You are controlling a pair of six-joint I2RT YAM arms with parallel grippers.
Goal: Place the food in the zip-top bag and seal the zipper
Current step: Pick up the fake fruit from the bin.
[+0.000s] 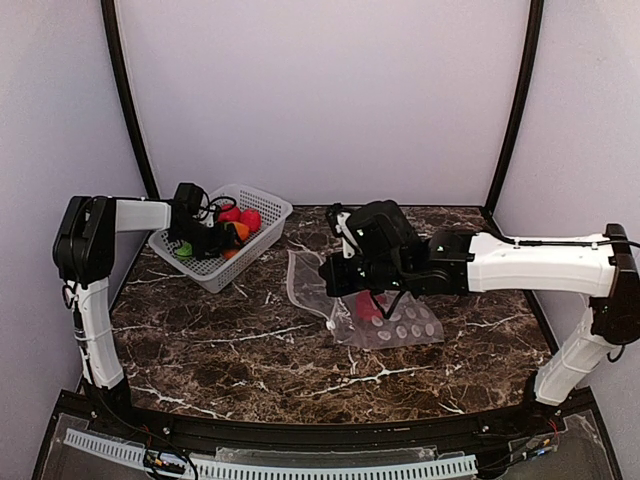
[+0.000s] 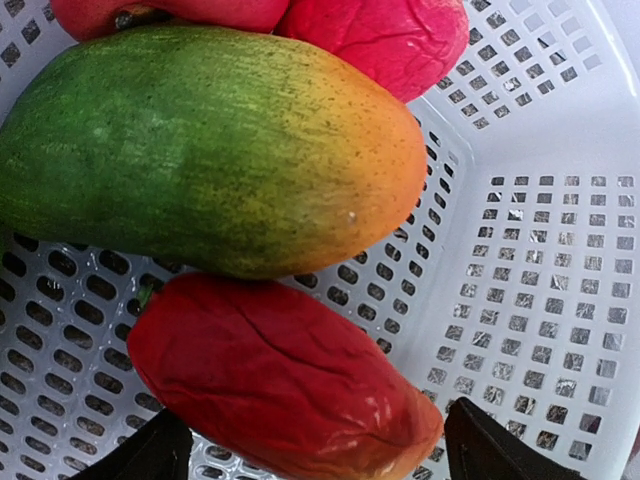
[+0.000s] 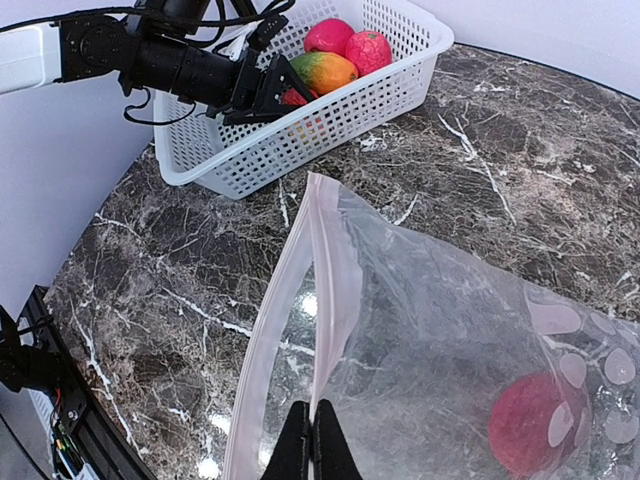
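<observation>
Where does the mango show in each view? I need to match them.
Top external: mango in the basket, left of centre.
Left wrist: mango fills the upper left.
Right wrist: mango at top centre, in the basket.
Shared landmark: the white basket, seen in all three.

Robotics lab booth: plain pale walls (image 1: 320, 90), black frame poles (image 1: 125, 90), marble-patterned table (image 1: 250, 340), slotted cable duct (image 1: 300, 468) along its near edge.
</observation>
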